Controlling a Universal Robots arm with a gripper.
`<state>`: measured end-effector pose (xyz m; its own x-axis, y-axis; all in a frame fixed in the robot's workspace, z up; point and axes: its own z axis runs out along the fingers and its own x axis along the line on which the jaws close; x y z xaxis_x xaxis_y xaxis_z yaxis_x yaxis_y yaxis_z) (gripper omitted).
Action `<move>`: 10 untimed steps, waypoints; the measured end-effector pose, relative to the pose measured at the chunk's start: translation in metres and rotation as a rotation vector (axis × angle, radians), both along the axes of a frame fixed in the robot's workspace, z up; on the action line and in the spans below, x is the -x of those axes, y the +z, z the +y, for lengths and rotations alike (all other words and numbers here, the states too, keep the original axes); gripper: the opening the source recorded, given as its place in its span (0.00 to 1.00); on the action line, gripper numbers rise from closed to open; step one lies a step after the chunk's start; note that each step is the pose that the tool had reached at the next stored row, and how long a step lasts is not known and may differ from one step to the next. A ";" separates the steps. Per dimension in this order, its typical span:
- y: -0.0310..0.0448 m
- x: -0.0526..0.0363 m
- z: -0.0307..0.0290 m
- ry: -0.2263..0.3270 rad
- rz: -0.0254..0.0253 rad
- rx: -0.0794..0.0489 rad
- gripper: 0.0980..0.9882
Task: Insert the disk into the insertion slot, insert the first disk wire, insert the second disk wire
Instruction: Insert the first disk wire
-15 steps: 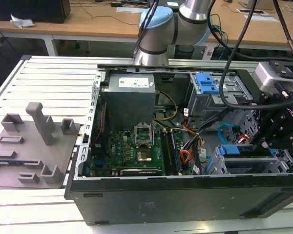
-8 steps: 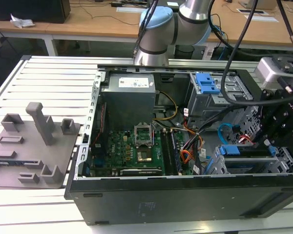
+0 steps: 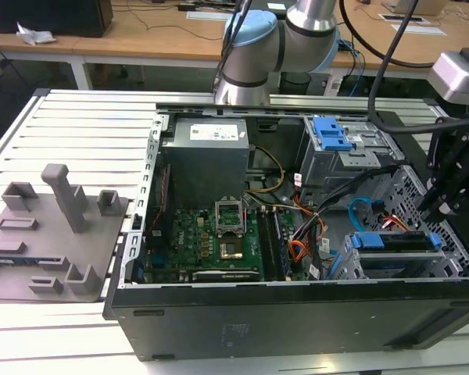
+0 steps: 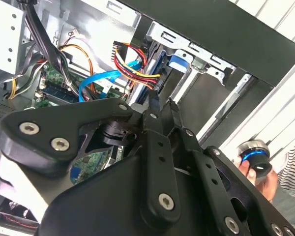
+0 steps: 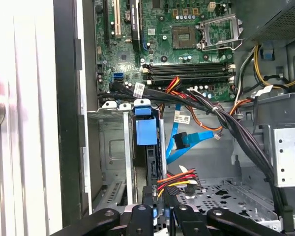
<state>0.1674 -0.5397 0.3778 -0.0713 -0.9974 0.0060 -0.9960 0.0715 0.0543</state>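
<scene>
Exterior view's left: grey fixture plate (image 3: 55,234) with upright blocks, flat on the slatted tabletop (image 3: 86,125). Centre: open computer case (image 3: 297,312) lying on its side, green motherboard (image 3: 207,238) on its floor, grey power supply (image 3: 207,152) behind. Further right, inside the case: taller grey cage (image 3: 352,160) bearing a blue ribbed tab (image 3: 332,134). Nearer the camera, the second disk wire (image 3: 360,209), light blue, curving in a loop. Just beside that loop: the disk (image 3: 395,241), blue carrier handle showing, seated in the insertion slot (image 3: 365,266). Far right: black end effector (image 3: 438,201) hanging over the disk's far end.

First wrist view: end effector (image 5: 157,194) part open and empty, just short of the dark plug of the first disk wire (image 5: 179,178), a red, yellow and black bundle, right at the disk's edge. Seating of that plug: cannot tell. Plug end of the second disk wire near the disk, apart from it.
</scene>
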 end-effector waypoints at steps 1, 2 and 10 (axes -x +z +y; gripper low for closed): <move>0.0002 0.0000 0.0000 0.000 0.0000 0.000 0.16; 0.0003 0.0000 0.0000 0.000 0.0000 0.000 0.16; 0.0009 0.0000 0.0000 0.000 0.0000 0.000 0.01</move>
<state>0.1674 -0.5397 0.3787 -0.0713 -0.9974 0.0063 -0.9960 0.0715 0.0543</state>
